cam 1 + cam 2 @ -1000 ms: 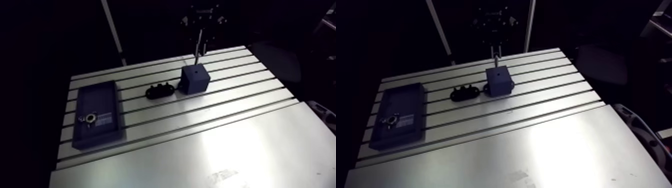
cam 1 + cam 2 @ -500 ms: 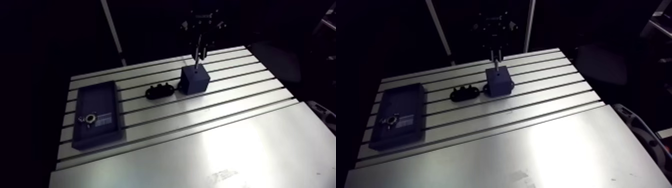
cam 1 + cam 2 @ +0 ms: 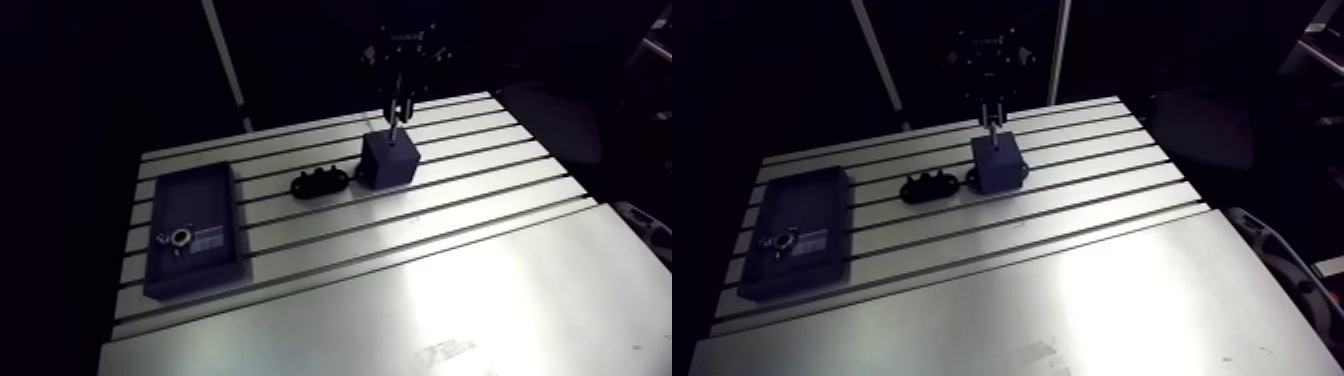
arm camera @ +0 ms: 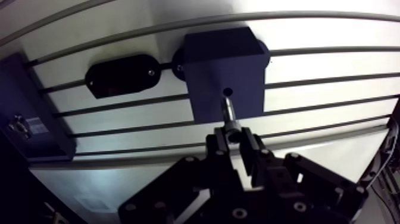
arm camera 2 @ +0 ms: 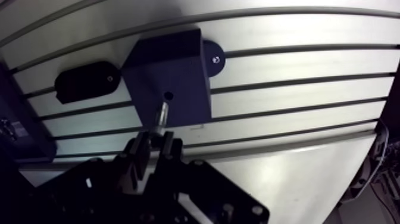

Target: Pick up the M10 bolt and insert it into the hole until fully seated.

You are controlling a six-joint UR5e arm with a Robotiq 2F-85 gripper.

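The gripper [image 4: 233,134] is clamped on the head end of the M10 bolt [image 4: 228,113], fingers only narrowly apart around it. The shank points down at the dark blue block [image 4: 223,65], its tip just short of the hole [image 4: 228,92] in the top face. The block stands near the table's [image 3: 480,250] far edge, a black oval holder [image 3: 320,182] just beside it, and a dark tray [image 3: 195,205] lies along the left edge

Bare slotted aluminium table [image 3: 420,290]: smooth brushed metal, glaring sheen toward its near edge | dark-blue square block [image 4: 223,65] near the far edge: matt plastic, even faces | slim silvery M10 bolt [image 4: 228,113]: polished, glinting metal | black oval fixture [image 4: 122,74]: matt plastic | black gripper [image 4: 233,138]: matt finish
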